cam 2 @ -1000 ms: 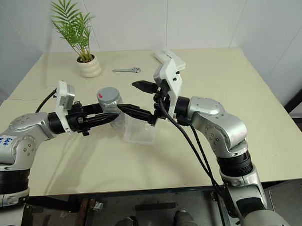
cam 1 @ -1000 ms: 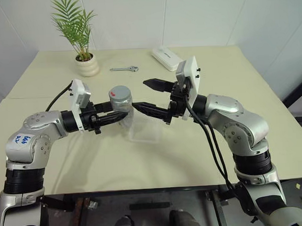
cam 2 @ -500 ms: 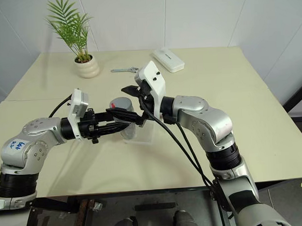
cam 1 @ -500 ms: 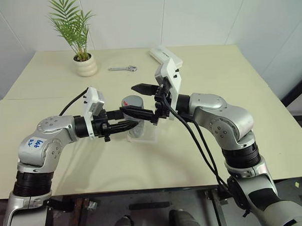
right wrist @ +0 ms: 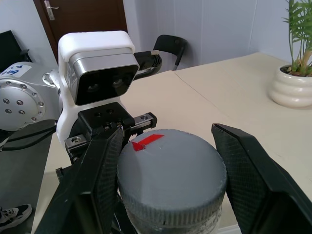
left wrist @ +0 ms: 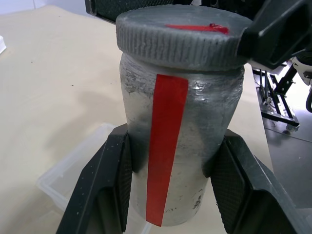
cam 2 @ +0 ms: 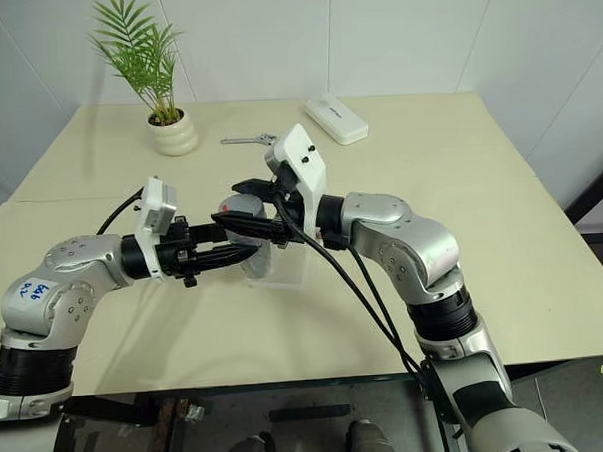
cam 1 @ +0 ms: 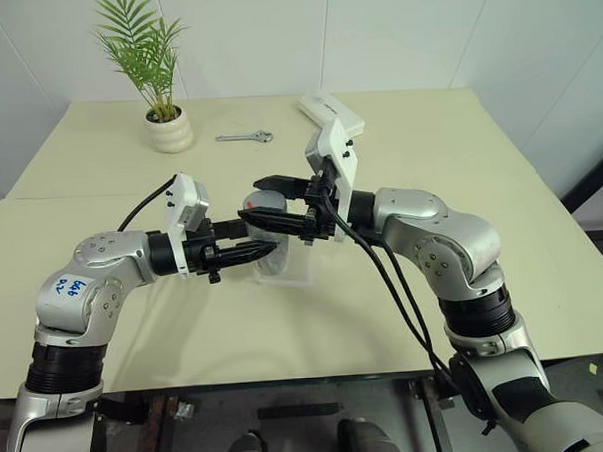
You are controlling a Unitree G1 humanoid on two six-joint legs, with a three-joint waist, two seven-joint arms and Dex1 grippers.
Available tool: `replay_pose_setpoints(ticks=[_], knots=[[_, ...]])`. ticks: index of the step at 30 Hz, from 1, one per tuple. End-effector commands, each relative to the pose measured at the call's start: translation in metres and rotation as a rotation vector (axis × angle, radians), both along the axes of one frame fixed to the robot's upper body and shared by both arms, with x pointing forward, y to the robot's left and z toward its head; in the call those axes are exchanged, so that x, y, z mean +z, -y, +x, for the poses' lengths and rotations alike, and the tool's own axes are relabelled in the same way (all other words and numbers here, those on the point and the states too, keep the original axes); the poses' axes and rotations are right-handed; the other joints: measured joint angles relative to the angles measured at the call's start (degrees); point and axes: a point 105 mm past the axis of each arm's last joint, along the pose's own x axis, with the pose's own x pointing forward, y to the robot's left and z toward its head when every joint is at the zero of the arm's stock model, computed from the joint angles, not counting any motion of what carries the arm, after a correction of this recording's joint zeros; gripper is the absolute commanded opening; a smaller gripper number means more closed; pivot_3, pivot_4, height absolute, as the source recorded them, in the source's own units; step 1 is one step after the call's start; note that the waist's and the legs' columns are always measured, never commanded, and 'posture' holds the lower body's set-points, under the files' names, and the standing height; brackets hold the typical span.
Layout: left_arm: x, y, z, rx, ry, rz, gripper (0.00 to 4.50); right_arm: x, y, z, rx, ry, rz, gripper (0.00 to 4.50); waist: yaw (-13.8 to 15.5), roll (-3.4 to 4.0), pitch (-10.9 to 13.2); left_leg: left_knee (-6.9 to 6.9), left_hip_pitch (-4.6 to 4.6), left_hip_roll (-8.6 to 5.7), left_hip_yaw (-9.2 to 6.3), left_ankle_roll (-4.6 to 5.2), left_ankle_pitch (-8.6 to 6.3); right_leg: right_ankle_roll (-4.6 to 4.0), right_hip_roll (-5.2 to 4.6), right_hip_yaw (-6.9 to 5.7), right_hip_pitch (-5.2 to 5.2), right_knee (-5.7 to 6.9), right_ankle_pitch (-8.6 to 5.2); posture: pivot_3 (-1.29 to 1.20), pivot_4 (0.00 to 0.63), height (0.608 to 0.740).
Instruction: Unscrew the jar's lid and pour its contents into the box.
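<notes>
**Spotter:** Head views first. Where is the jar against the 2 hands?

**Me:** In the left eye view I see the jar [cam 1: 265, 231] upright and lifted above the box [cam 1: 286, 270], which lies on the table [cam 1: 398, 142]. My left gripper [cam 1: 255, 250] comes in level from the left and clamps the jar's body. My right gripper [cam 1: 265, 203] comes in level from the right, higher up, at the lid [cam 1: 264, 201]. So the jar's long axis is vertical, and the lid's turning axis runs straight up between the 2 hands.

**Spotter:** Left wrist view?

**Me:** The 2 black pads [left wrist: 109, 190] press the silvery body on either side of the red label strip [left wrist: 165, 146], low on the jar. That hand is closed on the jar. The grey lid sits on top, fully seated as far as I can tell, and a corner of the box shows below.

**Spotter:** Right wrist view?

**Me:** I see the lid [right wrist: 170, 168] from above between the 2 fingers [right wrist: 100, 180]. One finger touches its rim; at the other I cannot tell whether a sliver of gap remains. I judge the hand narrowed onto the lid, ready to twist about that vertical axis. The contents I cannot see through the frosted wall.
</notes>
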Motion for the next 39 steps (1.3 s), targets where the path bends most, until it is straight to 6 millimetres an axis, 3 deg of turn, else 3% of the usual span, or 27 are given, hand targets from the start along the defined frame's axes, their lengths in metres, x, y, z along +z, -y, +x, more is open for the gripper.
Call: replay_pose_setpoints(ticks=[1, 4, 11, 17, 33, 38, 39], knots=[[0.009, 0.002, -0.004, -0.023, 0.072, 0.003, 1.87, 0.011, -0.001, -0.009, 0.045, 0.041, 0.036, 2.55, 0.02, 0.00, 0.00, 0.02, -0.06, 0.00, 0.00, 0.00, 0.00, 0.00, 0.00, 0.00, -0.06, 0.02, 0.00, 0.00, 0.150, 0.740], [0.009, 0.004, -0.004, -0.054, 0.089, 0.005, 1.87, 0.010, -0.001, -0.015, 0.099, 0.049, 0.022, 2.55, 0.07, 0.00, 0.00, 0.07, -0.26, 0.00, -0.01, 0.00, 0.00, 0.01, 0.00, 0.00, -0.26, 0.08, 0.00, 0.00, 0.150, 0.740], [0.011, 0.017, -0.017, -0.274, 0.082, -0.008, 1.87, 0.014, 0.004, -0.047, 0.447, 0.152, -0.099, 2.55, 0.21, 0.01, 0.00, 0.21, -0.53, -0.01, -0.04, 0.02, -0.01, 0.06, 0.02, -0.03, -0.41, 0.01, 0.03, 0.00, 0.150, 0.740], [0.006, 0.027, -0.029, -0.441, 0.046, 0.016, 1.87, 0.023, 0.008, -0.054, 0.598, 0.187, -0.186, 2.55, 0.00, 0.02, 0.01, 0.21, -0.51, 0.00, -0.05, 0.03, 0.00, 0.06, 0.05, -0.04, -0.42, 0.06, 0.03, 0.00, 0.150, 0.740], [0.008, 0.025, -0.030, -0.439, 0.060, -0.020, 1.87, 0.017, 0.009, -0.047, 0.594, 0.138, -0.200, 2.55, 0.16, 0.02, 0.01, 0.34, -0.55, 0.00, -0.08, 0.03, 0.00, 0.06, 0.04, -0.04, -0.42, 0.15, 0.03, 0.00, 0.150, 0.740], [0.009, 0.021, -0.030, -0.419, 0.068, -0.024, 1.87, 0.022, 0.012, -0.039, 0.544, 0.125, -0.158, 4.31, 0.12, 0.02, 0.01, 0.35, -0.53, 0.01, -0.09, 0.02, 0.01, 0.06, 0.05, -0.04, -0.43, 0.22, 0.03, 0.00, 0.150, 0.740], [0.008, 0.019, -0.031, -0.414, 0.066, -0.020, 1.87, 0.024, 0.014, -0.037, 0.532, 0.135, -0.147, 4.47, 0.17, 0.02, 0.01, 0.36, -0.55, 0.01, -0.09, 0.01, 0.01, 0.06, 0.05, -0.04, -0.44, 0.24, 0.03, 0.00, 0.150, 0.740]])
